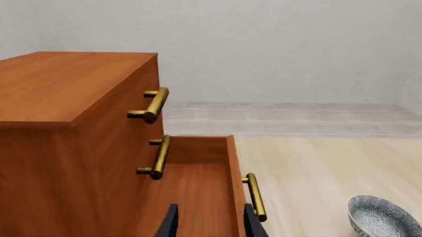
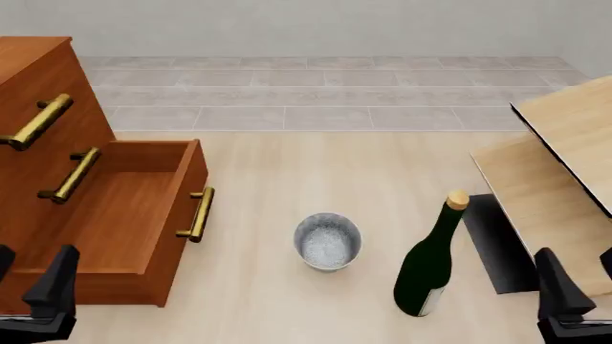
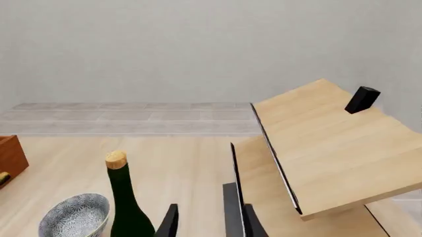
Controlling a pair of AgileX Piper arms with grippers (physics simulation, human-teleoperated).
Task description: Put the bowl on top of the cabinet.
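The bowl (image 2: 327, 241), small and round with a blue-grey pattern, stands upright on the pale wood floor in the middle of the front view; it also shows as bowl (image 1: 382, 217) and bowl (image 3: 74, 216). The reddish-brown cabinet (image 2: 34, 86) stands at the left, its flat top (image 1: 59, 84) bare and its lowest drawer (image 2: 125, 208) pulled out. My left gripper (image 2: 29, 283) hangs open near the drawer's front corner, well left of the bowl. My right gripper (image 2: 580, 283) is open at the near right, beyond the bottle. Neither holds anything.
A dark green wine bottle (image 2: 435, 258) with a cork stands upright just right of the bowl. Pale light-wood furniture with black edges (image 2: 564, 165) fills the right side, a small black block (image 3: 362, 98) on its top. Brass bar handles (image 2: 196, 213) stick out from the drawers.
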